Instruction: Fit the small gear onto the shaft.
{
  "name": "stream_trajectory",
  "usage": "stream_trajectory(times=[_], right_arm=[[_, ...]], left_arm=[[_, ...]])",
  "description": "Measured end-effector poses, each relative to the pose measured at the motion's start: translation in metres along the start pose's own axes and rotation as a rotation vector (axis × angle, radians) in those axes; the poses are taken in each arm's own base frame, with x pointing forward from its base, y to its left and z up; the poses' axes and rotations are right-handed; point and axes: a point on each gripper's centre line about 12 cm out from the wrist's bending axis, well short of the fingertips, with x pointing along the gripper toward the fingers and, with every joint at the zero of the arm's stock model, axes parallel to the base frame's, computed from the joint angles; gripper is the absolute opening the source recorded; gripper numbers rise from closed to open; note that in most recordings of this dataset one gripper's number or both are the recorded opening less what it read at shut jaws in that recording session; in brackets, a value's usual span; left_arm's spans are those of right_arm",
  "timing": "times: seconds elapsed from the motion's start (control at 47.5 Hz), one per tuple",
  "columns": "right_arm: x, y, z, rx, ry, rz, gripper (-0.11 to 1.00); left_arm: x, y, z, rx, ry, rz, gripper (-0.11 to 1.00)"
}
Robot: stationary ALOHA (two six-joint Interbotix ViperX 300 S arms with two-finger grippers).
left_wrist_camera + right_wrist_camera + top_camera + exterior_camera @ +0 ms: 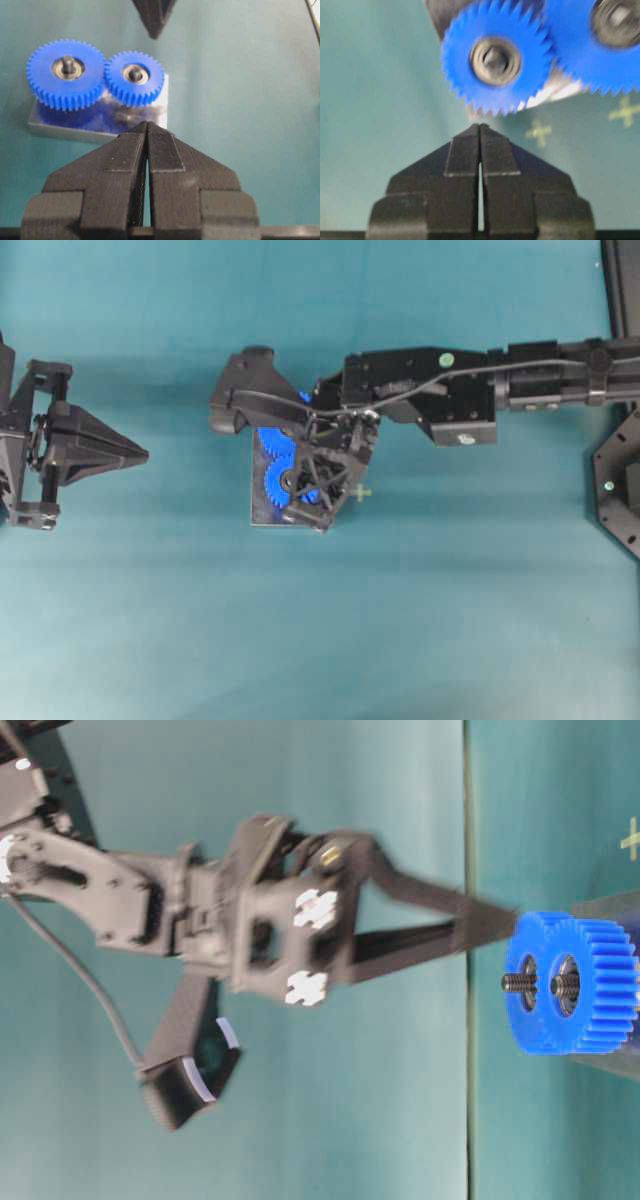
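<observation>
While your right gripper [480, 131] hangs with its fingertips pressed together and nothing between them, the small gear [496, 61] sits just beyond those tips, seated on the shaft [495, 59], whose end shows through the bearing centre. Its teeth mesh with the larger blue gear [600, 45], which stands beside it, off to the gripper's right in the right wrist view. Both gears ride above the grey plate [97, 125], and the plate rests on the teal bench [450, 590]. From overhead you see the right arm reaching across the middle, its gripper over the plate and covering part of the gears. In the table-level view the gripper tips lie close against the rim of the gears — whether they touch it you cannot tell from that angle, and the picture is blurred there. Your left gripper [147, 131] is also closed to a thin slit and empty; the plate lies ahead of it, well apart, with the small gear on the right of the pair and the larger one on the left.
</observation>
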Motion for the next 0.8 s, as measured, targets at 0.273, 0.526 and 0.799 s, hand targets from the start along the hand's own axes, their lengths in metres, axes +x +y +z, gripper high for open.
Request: stream_trajectory(times=[0.273,0.526,0.799], right_arm=[[0.018,-0.01,0.02,0.02,-0.056,-0.003,0.0],[0.031,-0.029,0.027,0.042,-0.036,-0.043,0.0],[0.032,-0.022,0.004,0.017,0.078,-0.062,0.0]], left_arm=[[0.0,0.0,0.0,-0.002,0.0,0.0,0.0],[0.0,0.0,0.0,-0.002,-0.002,0.0,0.0],[0.0,0.0,0.0,-0.002,-0.002,0.0,0.0]])
